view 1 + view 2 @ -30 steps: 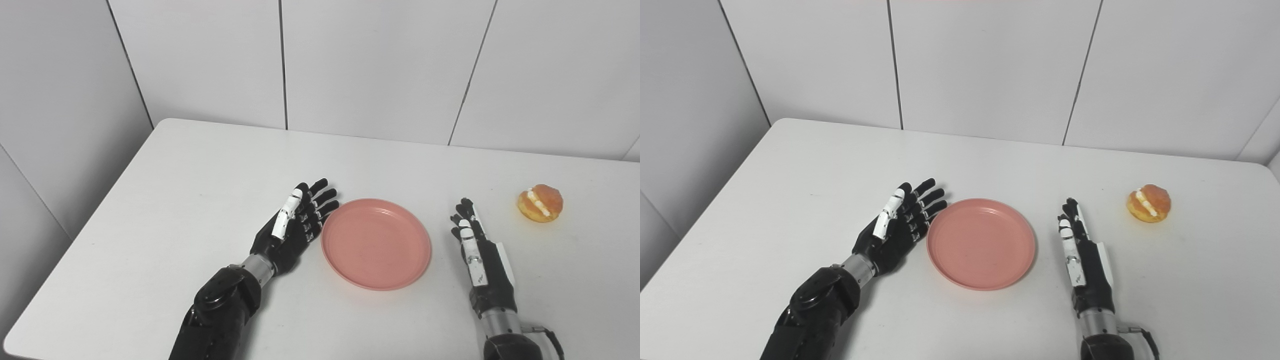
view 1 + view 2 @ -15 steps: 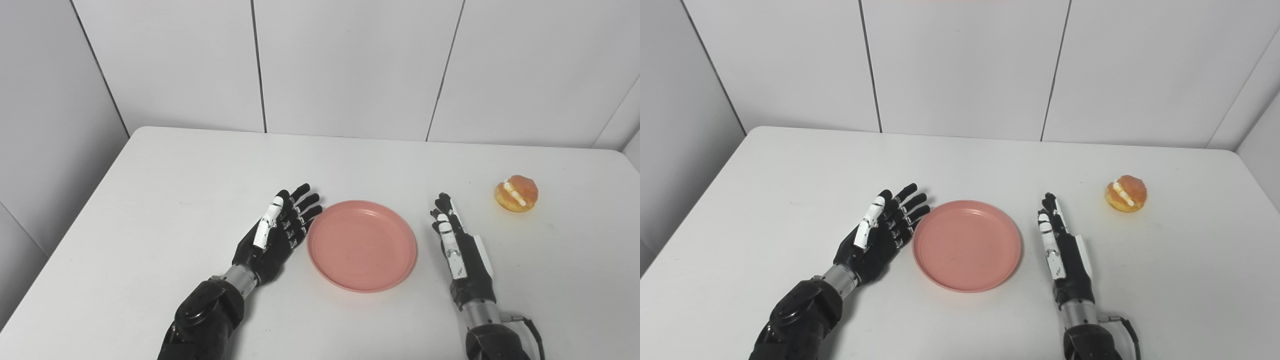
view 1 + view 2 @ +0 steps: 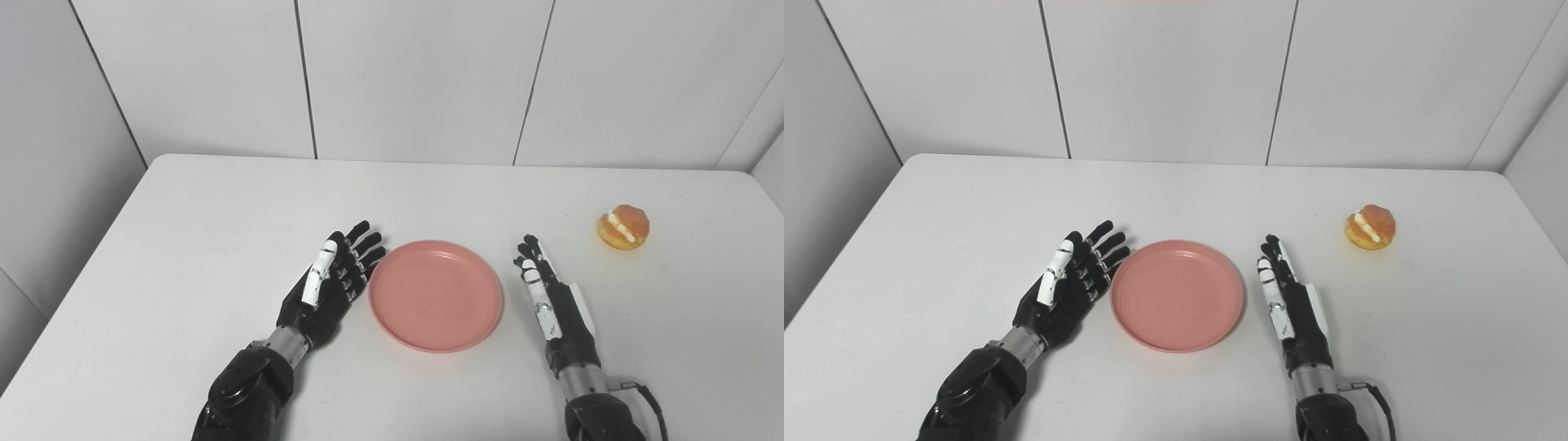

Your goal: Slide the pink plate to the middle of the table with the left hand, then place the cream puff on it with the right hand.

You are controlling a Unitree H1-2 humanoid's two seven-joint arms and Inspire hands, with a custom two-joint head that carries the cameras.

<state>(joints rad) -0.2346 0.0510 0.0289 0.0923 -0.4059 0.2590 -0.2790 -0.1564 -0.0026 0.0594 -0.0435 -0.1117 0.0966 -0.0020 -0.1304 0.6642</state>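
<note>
At the table's (image 3: 202, 208) middle lies the pink plate (image 3: 435, 296), the empty left hand (image 3: 331, 283) at its nine o'clock, the empty right hand (image 3: 554, 297) at three, the left with fingers spread, the right with fingers straight. The cream puff (image 3: 623, 226) at two o'clock looks soft, light and crushable; cup its sides gently.

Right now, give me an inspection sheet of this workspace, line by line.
Surface: white table, no spills seen.
Job's things: pink plate empty, near the table's middle between the hands; cream puff on the table at far right, apart from the plate.
Clutter: nothing seen.
Hands: left hand open, fingers spread, beside the plate's left rim; right hand open, fingers straight, right of the plate, short of the cream puff.
Cables: black cable looping at the right wrist.
Surroundings: white panelled wall behind and at the sides.
</note>
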